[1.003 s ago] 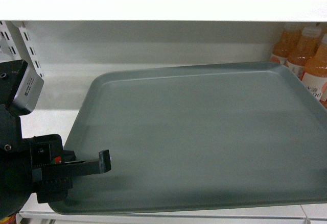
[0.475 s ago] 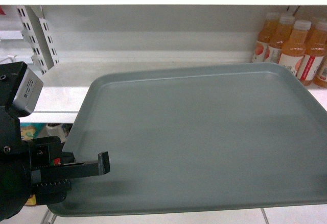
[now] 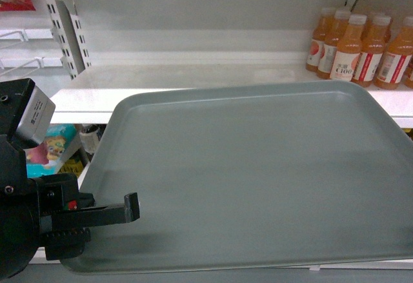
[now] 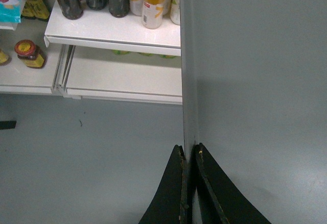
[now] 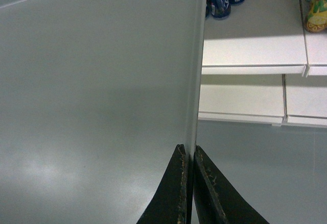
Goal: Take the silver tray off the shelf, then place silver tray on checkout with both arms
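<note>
Head view: tray, large flat rectangle, matte grey-green, rounded corners, low raised rim, surface plain and bare, fills most of the frame and is held level in the air on the near side of the shelf. Change over the last second: the shelf board that lay directly under the tray now sits far behind it and lies bare, a row of orange bottles has come into full view at far right, and packaged goods on a lower level show past the tray's left edge (the tray itself keeps the same place in frame, so the whole robot appears to be backing away). Judgement: removal from the shelf is done; the carry to the checkout, not in view, remains. Left gripper sits at the near-left corner, one finger lying over the tray's top face. Left wrist view: left gripper, jaws drawn narrow and pinching the tray's left rim between them; grey floor and lower shelves with dark bottles beyond. Right wrist view: right gripper, jaws likewise close together, clamped on the right rim; white lower shelves at right.
</note>
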{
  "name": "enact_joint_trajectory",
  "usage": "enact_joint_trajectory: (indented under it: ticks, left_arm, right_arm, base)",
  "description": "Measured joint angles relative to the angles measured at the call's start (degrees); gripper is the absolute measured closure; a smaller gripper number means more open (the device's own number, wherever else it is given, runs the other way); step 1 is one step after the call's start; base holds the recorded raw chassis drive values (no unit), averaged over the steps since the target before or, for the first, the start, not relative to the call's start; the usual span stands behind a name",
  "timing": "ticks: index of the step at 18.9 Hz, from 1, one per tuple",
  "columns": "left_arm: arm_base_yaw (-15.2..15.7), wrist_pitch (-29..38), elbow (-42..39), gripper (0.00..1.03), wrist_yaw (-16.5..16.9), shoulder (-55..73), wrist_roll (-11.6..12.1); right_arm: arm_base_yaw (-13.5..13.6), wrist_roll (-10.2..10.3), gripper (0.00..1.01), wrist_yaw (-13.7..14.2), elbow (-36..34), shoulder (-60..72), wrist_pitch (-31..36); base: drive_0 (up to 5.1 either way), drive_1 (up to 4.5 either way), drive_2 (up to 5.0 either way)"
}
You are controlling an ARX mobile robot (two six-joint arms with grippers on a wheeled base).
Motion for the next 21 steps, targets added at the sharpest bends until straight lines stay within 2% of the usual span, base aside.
enact_joint_trajectory:
  ticks: [21]
  left_arm:
    - [0.00,-0.02,-0.04,1.00,-0.02,-0.02,0.00]
  right_arm:
    - [0.00,0.04,0.98,-0.02,0.00,0.07,0.07]
  base:
    - [0.1,-3.88,4.1]
